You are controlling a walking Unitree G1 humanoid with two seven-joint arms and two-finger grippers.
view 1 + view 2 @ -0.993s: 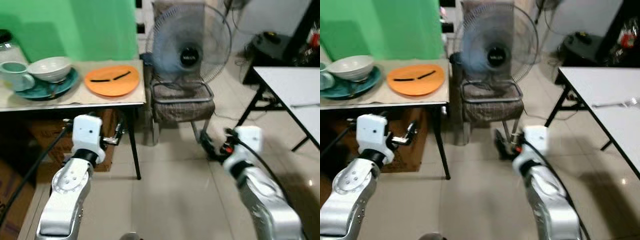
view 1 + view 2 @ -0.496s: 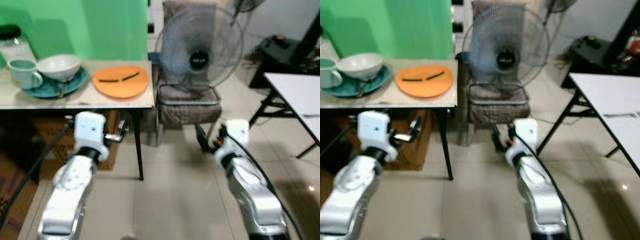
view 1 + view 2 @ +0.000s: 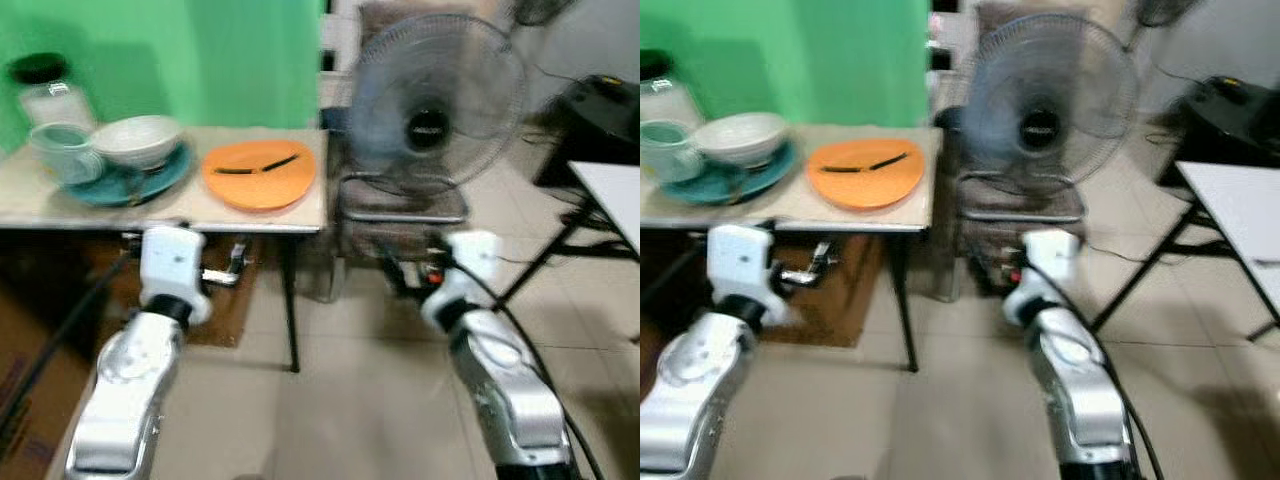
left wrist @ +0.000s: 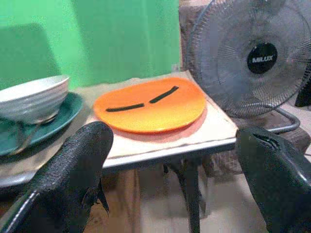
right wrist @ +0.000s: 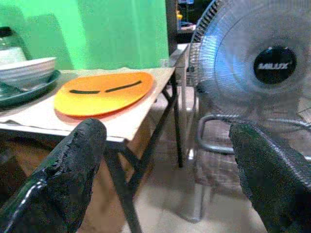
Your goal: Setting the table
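Orange plate lies at the near right corner of the worktop, two dark sticks, probably chopsticks, loose on top. I judge it stiff, light and slippery, so I'd pinch its overhanging rim and keep it level. Left gripper and right gripper both hang released, higher than the worktop.

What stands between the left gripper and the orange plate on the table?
Nothing visible stands between them. In the left wrist view the left gripper, jaws open, looks straight at the orange plate near the table edge. Two dark sticks lie on the plate. The bowl and fan stand to either side.
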